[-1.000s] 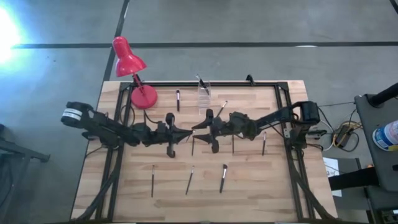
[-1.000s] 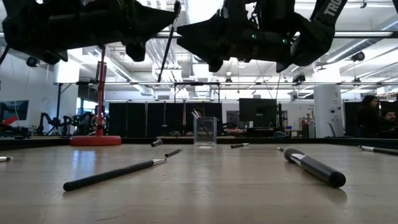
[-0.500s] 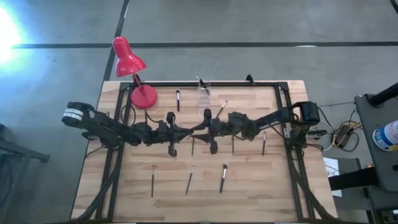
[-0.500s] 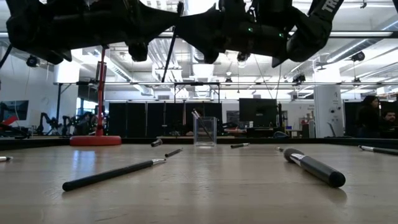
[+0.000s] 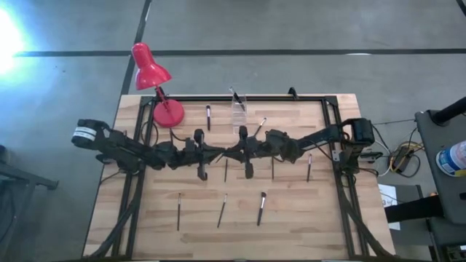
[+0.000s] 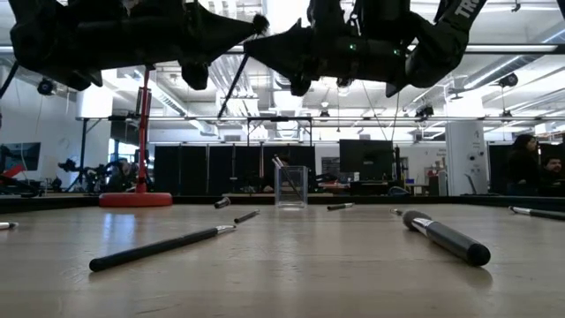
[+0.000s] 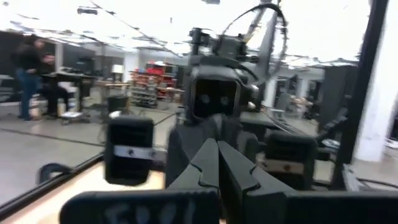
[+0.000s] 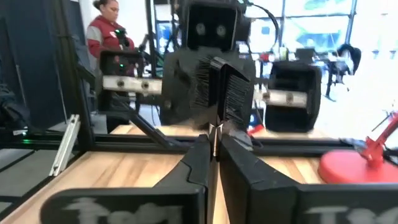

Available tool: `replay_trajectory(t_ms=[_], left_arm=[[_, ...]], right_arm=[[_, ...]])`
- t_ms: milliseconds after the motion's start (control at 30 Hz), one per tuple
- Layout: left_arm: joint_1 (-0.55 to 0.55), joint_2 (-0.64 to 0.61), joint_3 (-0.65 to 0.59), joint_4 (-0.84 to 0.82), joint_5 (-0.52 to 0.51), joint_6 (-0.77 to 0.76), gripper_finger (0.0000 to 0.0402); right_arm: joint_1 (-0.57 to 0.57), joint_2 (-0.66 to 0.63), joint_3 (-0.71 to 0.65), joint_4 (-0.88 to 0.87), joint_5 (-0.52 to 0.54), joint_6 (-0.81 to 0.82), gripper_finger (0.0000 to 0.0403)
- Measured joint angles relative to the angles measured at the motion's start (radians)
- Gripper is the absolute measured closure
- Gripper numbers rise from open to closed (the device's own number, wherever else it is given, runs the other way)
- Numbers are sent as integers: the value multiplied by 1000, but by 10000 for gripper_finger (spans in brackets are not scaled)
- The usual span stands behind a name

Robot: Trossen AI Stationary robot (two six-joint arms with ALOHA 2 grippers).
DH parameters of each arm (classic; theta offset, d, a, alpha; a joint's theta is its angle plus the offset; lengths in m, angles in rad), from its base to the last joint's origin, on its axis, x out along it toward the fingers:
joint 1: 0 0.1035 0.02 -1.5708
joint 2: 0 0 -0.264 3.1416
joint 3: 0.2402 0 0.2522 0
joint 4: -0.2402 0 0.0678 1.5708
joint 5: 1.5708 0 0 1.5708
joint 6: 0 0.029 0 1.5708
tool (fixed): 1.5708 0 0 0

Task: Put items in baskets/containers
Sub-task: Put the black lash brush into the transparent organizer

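1. Wooden table (image 5: 145, 233) is carrying everything; black rails are running along its left, right and far edges.
2. Left arm (image 5: 131, 151) is reaching in from the left, and right arm (image 5: 320, 142) from the right. They are meeting above the table's middle.
3. Red lamp (image 5: 166, 111) is standing at the far left corner, head pointing out past the far edge.
4. Left gripper (image 5: 220, 153) is hovering high over the centre with its fingers pressed together. It is pinching a held brush (image 6: 237, 71), which is hanging slanted, lower end toward the left.
5. Right gripper (image 5: 231, 152) is sitting tip to tip with the left one. Its fingers are closed too, and it looks to be nipping the top end of the same held brush.
6. Clear cup (image 5: 238, 110) is standing at the far middle, right of the lamp base and well apart from both grippers. A brush in the cup (image 5: 234, 96) is leaning out toward the far left.
7. Loose brushes are lying flat on the wood:
   - one (image 5: 208, 116) between lamp and cup;
   - one (image 5: 260, 127) just right of the cup;
   - two (image 5: 273, 169) (image 5: 309, 167) under the right arm;
   - three along the near side (image 5: 179, 211) (image 5: 222, 211) (image 5: 261, 208).
8. A person in a red top (image 8: 106, 31) is standing in the room behind.
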Motion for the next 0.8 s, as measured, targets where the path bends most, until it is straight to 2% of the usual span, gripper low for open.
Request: replay_trajectory(t_ms=[200,333,467,633,800], left_arm=[[11,-101,-9,-171,-7,-1,400],[17,-180,-59,-247,-22,37,401],[32,-221,-128,-252,-24,29,401],[48,-220,-189,-234,-23,-10,401],[47,-208,-218,-234,-22,-11,401]], right_arm=[[-89,-55,-1,-123,53,33,388],[-194,-135,36,-374,126,19,389],[-307,-156,175,-650,163,-27,389],[-443,-70,398,-914,175,-53,390],[-536,59,563,-1024,143,-47,390]])
